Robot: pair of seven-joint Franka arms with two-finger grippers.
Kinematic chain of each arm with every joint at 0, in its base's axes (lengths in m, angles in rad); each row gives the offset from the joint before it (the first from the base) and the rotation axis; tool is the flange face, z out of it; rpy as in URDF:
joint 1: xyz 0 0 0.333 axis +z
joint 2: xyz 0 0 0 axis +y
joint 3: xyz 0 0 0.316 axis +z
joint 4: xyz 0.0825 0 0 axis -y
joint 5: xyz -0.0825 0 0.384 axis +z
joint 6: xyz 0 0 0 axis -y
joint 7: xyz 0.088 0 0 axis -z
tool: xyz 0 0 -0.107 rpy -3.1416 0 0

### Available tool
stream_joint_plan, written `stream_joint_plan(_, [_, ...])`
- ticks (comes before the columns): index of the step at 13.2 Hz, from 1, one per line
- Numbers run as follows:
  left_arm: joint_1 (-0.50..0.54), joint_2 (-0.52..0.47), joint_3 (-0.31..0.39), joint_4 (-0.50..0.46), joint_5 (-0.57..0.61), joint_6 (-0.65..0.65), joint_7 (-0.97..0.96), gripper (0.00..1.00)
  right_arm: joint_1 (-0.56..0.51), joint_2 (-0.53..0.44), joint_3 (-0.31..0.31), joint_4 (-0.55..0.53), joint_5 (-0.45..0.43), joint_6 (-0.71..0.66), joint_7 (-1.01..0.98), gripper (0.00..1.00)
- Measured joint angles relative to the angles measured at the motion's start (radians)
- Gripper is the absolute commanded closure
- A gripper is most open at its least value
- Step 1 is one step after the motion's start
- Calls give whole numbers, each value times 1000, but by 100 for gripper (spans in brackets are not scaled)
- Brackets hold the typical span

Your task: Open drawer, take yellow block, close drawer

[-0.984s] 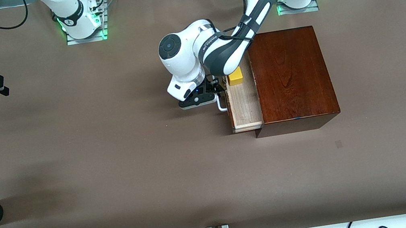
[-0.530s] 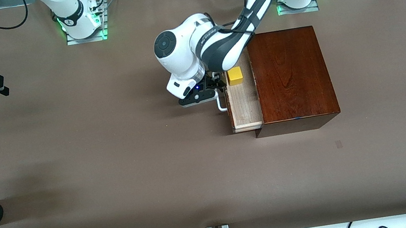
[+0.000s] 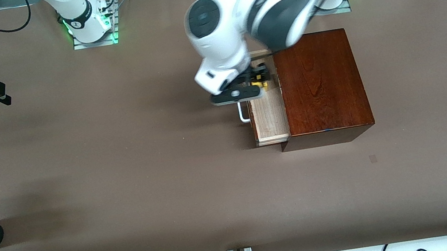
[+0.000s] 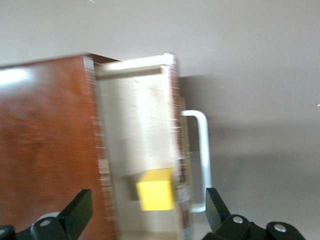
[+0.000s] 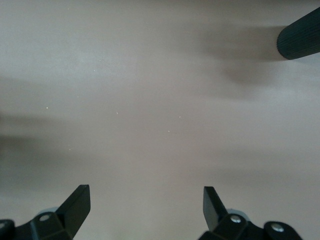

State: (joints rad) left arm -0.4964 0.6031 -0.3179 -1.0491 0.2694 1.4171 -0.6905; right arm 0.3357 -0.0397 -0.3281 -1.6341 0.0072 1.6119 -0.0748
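Our left gripper (image 3: 255, 79) has lifted off the handle (image 3: 243, 113) and swung over the open drawer (image 3: 269, 118), fingers spread, with the yellow block (image 4: 156, 189) on the drawer floor well below them. Our right gripper (image 5: 145, 205) waits open over bare table (image 3: 121, 159).

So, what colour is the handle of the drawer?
White; the handle shows best in the left wrist view.

Front cam's high up facing the robots, both wrist cams look straight down, and front plus left wrist share the drawer (image 3: 269, 118) (image 4: 142, 145).
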Motion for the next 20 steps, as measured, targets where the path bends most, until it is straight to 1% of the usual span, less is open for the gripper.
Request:
stream_joint_plan(2, [87, -71, 1, 0, -12, -79, 151, 0, 5, 10, 2, 0, 0, 0, 0, 0])
stream_joint_plan(4, [164, -138, 1, -6, -39, -131, 258, 0, 26, 26, 8, 0, 0, -1, -2, 0])
stream_joint_plan(5, [209, -183, 2, -31, -62, -144, 295, 0, 54, 35, 11, 0, 0, -5, -2, 0])
stream_joint_plan(6, [259, -237, 2, -83, -91, -141, 319, 0, 84, 42, 15, 0, 0, -15, -1, 0])
stream_joint_plan(7, [316, -301, 2, -160, -128, -117, 342, 0, 112, 48, 19, 0, 2, -20, -2, 0])
stream_joint_plan(10, [487, -516, 2, -476, -220, 92, 521, 0, 237, 83, 31, -1, 8, -48, -2, 0])
stream_joint_plan(11, [541, -570, 3, -559, -255, 138, 587, 0, 291, 104, 40, 0, 11, -44, -2, 0])
stream_joint_plan(12, [595, -610, 4, -618, -282, 163, 644, 0, 349, 126, 53, 5, 12, -32, -2, 0])
stream_joint_plan(13, [639, -635, 6, -656, -295, 176, 679, 0, 406, 153, 69, 19, 12, -8, -2, 0])
stream_joint_plan(15, [682, -650, 7, -693, -301, 186, 704, 0, 493, 234, 116, 96, 14, 39, -2, 0])
stream_joint_plan(16, [684, -649, 6, -703, -301, 191, 704, 0, 512, 287, 154, 151, 17, 51, -3, 0])
stream_joint_plan(18, [683, -649, 3, -711, -301, 195, 704, 0, 522, 401, 246, 259, 19, 91, -6, 0])
stream_joint_plan(20, [688, -649, 7, -712, -301, 195, 704, 0, 524, 499, 321, 314, 19, 207, -20, 0])
